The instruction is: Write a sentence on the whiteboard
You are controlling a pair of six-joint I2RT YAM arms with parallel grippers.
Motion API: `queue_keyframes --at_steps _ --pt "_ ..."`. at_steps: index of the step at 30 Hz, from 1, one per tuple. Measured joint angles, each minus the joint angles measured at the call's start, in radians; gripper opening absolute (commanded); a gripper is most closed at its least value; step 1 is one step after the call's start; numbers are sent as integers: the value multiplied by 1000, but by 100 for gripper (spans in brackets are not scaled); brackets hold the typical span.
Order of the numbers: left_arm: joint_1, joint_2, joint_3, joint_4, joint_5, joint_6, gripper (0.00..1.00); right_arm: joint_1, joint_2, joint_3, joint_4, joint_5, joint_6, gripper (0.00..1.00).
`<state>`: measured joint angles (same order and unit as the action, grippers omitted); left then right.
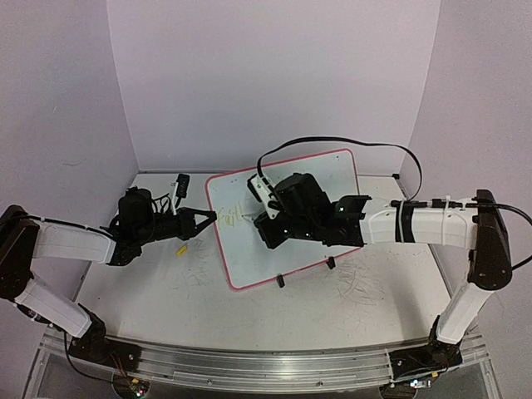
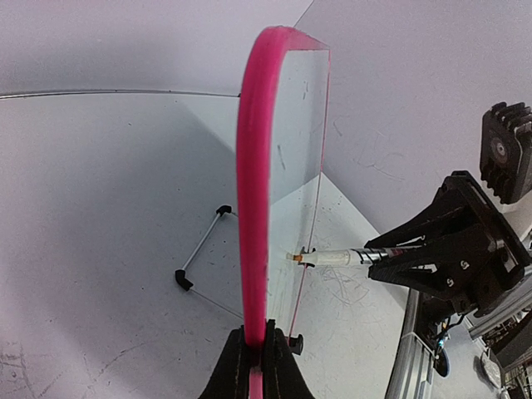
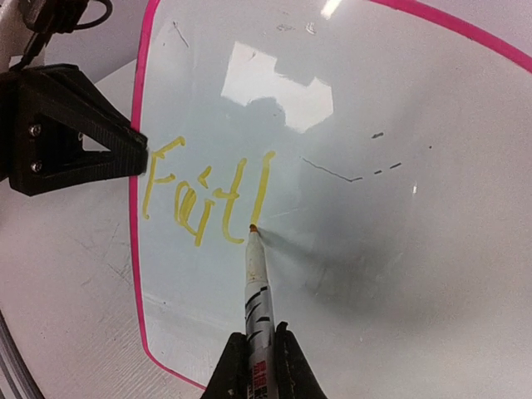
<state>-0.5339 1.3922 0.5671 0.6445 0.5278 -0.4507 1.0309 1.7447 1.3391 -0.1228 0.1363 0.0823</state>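
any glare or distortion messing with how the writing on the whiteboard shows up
Right wrist: bright glare patches on the whiteboard above the yellow writing, which reads clearly; the marker casts a soft shadow. Left wrist: the board's pink rim, seen edge-on, looks bowed by the wide lens. Top external: writing too faint and small to read.

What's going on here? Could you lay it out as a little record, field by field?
Board: whiteboard, standing on edge, pink rim
Left gripper: shut on whiteboard's edge
Right gripper: shut on marker
Marker tip: touching whiteboard
Writing: sentence begun, a few yellow letters, first an F
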Motion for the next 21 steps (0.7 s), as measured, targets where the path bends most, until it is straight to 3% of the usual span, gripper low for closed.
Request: queue_keyframes --at_steps 21 --pt "0 0 0 0 1 0 0 2 -4 -14 -14 -17 17 0"
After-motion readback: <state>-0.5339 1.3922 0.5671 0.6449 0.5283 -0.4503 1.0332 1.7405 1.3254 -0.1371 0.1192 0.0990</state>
